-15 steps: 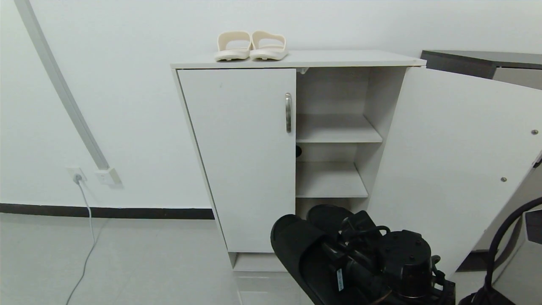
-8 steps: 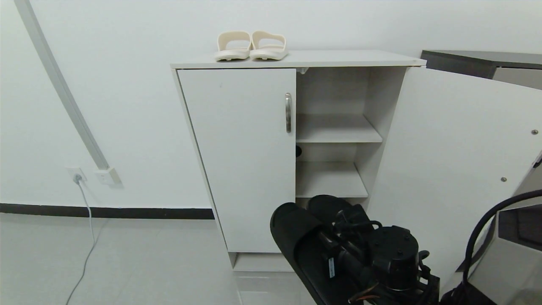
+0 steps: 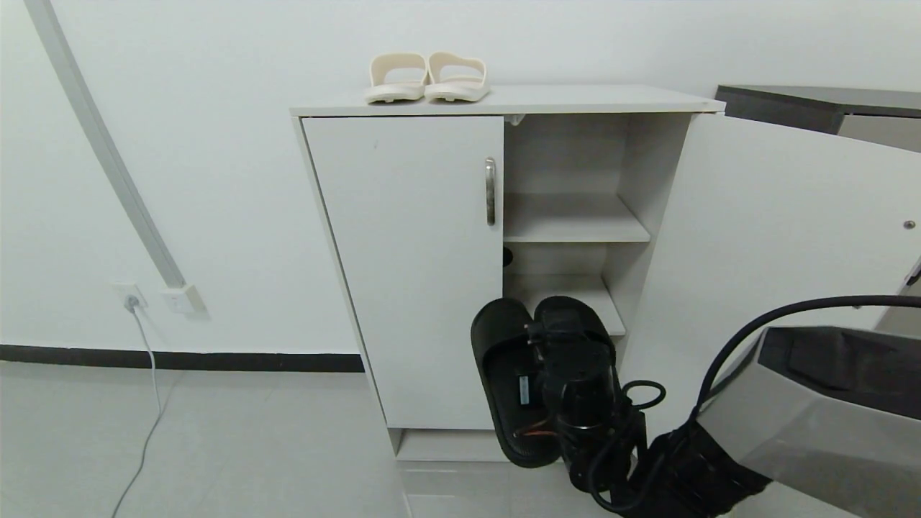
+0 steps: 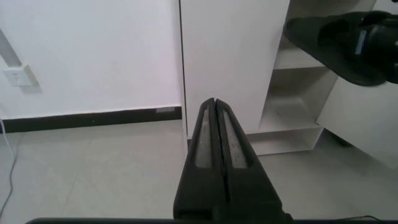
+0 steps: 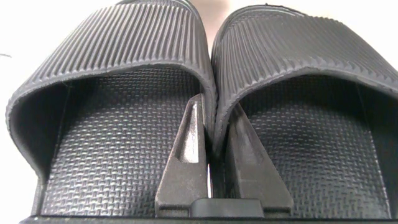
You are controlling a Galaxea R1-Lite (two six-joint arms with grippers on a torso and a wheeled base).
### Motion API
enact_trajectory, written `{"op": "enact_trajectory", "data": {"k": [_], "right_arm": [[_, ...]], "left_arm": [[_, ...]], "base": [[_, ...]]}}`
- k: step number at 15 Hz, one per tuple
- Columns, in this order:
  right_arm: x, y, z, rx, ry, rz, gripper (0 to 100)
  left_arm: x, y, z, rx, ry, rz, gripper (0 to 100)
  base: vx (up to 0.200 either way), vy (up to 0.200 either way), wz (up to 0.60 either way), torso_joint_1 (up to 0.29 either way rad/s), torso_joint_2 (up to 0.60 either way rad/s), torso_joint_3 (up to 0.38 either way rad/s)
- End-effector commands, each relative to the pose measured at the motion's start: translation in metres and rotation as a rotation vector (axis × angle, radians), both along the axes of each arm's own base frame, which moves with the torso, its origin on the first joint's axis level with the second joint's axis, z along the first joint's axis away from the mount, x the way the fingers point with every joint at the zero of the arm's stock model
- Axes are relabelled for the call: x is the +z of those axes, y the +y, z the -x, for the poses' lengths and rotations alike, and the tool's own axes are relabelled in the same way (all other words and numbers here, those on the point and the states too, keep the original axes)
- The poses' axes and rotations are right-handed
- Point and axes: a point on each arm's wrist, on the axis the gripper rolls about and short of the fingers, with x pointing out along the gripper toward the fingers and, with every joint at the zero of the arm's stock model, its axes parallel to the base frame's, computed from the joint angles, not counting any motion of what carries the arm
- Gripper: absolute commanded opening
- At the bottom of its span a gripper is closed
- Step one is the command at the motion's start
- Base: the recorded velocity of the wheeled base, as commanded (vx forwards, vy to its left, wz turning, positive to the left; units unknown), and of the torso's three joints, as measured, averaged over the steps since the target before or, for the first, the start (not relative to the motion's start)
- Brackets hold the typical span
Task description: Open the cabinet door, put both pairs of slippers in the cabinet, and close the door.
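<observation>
Right gripper clamped on black slippers by adjoining straps, ribbed uppers, dimpled footbeds, left gripper fingers together.

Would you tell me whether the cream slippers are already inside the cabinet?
No, the cream slippers rest side by side on the top panel of the cabinet.

Pair of black moulded rubber slippers: black throughout; straps finely ribbed in parallel lines; footbeds embossed with a small diamond grid; pair of cream open-toe plastic slippers: plain cream; white laminate two-door cabinet: flat white, shelves likewise; slim metal door handle: silver; painted wall: white, with black skirting band; tiled floor: pale grey; left gripper: black, grey inlaid finger faces.
</observation>
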Motion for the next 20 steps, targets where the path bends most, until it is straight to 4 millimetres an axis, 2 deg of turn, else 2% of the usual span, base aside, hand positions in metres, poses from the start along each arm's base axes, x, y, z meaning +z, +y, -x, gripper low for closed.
{"op": "enact_trajectory", "data": {"k": [1, 3, 6, 13, 19, 20], "right_arm": [[0.000, 0.014, -0.014, -0.065, -0.021, -0.017, 0], [-0.008, 0.014, -0.015, -0.078, -0.010, -0.001, 0], [-0.009, 0.013, -0.015, -0.081, -0.010, -0.001, 0], [-0.009, 0.007, -0.019, -0.110, -0.016, -0.005, 0], [-0.016, 0.006, -0.024, -0.107, -0.006, 0.013, 0], [-0.019, 0.008, -0.032, -0.114, -0.011, 0.011, 0]], "left_arm": [[0.000, 0.000, 0.000, 0.000, 0.003, -0.001, 0], [0.000, 0.000, 0.000, 0.001, 0.001, 0.000, 0], [0.000, 0.000, 0.000, 0.000, 0.003, 0.000, 0], [0.000, 0.000, 0.000, 0.000, 0.001, 0.000, 0], [0.000, 0.000, 0.000, 0.001, 0.001, 0.000, 0], [0.000, 0.000, 0.000, 0.001, 0.001, 0.000, 0]], "base": [[0.000, 0.000, 0.00, 0.000, 0.00, 0.000], [0.000, 0.000, 0.00, 0.000, 0.00, 0.000], [0.000, 0.000, 0.00, 0.000, 0.00, 0.000], [0.000, -0.200, 0.00, 0.004, 0.00, 0.003], [0.000, 0.000, 0.00, 0.000, 0.00, 0.000], [0.000, 0.000, 0.00, 0.000, 0.00, 0.000]]}}
